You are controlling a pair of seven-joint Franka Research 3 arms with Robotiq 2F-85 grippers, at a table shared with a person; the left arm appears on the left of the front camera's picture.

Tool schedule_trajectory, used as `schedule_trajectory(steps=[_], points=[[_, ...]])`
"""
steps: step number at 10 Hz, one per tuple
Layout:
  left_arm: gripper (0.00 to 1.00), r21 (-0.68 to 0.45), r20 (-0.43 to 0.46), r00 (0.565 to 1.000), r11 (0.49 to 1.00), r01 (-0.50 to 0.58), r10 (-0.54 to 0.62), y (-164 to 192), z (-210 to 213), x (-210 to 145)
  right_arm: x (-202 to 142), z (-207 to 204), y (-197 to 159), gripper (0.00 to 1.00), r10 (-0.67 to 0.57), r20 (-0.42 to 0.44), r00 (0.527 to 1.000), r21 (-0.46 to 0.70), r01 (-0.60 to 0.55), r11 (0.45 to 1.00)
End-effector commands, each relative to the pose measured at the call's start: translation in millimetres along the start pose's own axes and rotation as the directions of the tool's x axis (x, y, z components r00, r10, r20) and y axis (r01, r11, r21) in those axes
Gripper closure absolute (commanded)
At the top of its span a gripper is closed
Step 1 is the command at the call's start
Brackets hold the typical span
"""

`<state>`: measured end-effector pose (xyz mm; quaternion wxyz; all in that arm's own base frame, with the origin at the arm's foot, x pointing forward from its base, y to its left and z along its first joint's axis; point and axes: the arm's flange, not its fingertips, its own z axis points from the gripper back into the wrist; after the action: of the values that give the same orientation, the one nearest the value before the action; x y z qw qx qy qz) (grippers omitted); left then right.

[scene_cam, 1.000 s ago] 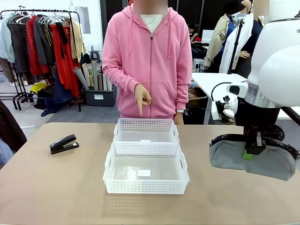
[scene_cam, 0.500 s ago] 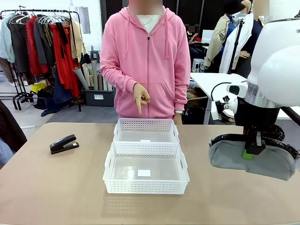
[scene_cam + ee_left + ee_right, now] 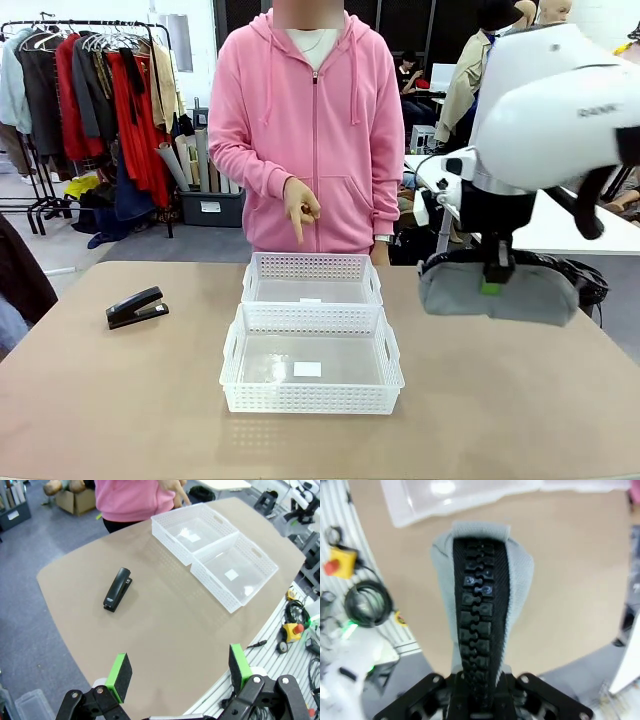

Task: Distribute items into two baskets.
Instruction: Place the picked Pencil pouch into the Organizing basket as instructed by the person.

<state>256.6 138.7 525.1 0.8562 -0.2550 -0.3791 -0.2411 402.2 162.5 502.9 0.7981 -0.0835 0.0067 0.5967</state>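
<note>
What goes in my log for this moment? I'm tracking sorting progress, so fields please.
near basket: empty
far basket: empty
pouch: in the air, right of the baskets
right gripper: jaws shut on pouch zipper
left gripper: jaws open, empty
stapler: on table, left of baskets
person's hand: finger pointing down
</note>
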Motion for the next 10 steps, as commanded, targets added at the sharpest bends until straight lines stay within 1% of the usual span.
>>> schedule_trajectory(steps=[1, 3, 4, 5, 8, 10], points=[[0.0, -0.006, 0.007, 1.0, 1.0, 0.002, -0.002, -0.5, 0.1, 0.4, 23.8, 6.9, -40.0, 1.0, 0.059, -0.027, 0.998, 0.004, -0.059, 0.998], [0.0, -0.006, 0.007, 1.0, 1.0, 0.002, -0.002, -0.5, 0.1, 0.4, 50.2, 6.2, -66.3, 1.0, 0.073, -0.032, 0.997, -0.01, -0.073, 0.997], [0.0, -0.006, 0.007, 1.0, 1.0, 0.002, -0.002, -0.5, 0.1, 0.4, 61.2, 4.6, -75.6, 1.0, 0.091, -0.021, 0.996, -0.012, -0.091, 0.996], [0.0, -0.006, 0.007, 1.0, 1.0, 0.002, -0.002, -0.5, 0.1, 0.4, 70.9, 1.8, -81.0, 1.0, 0.108, -0.001, 0.994, -0.022, -0.108, 0.994], [0.0, -0.006, 0.007, 1.0, 1.0, 0.002, -0.002, -0.5, 0.1, 0.4, 100.2, -7.4, -94.9, 1.0, 0.104, 0.088, 0.991, -0.072, -0.098, 0.993], [0.0, -0.006, 0.007, 1.0, 1.0, 0.002, -0.002, -0.5, 0.1, 0.4, 128.7, -14.8, -104.0, 1.0, 0.124, 0.121, 0.985, -0.076, -0.115, 0.99]])
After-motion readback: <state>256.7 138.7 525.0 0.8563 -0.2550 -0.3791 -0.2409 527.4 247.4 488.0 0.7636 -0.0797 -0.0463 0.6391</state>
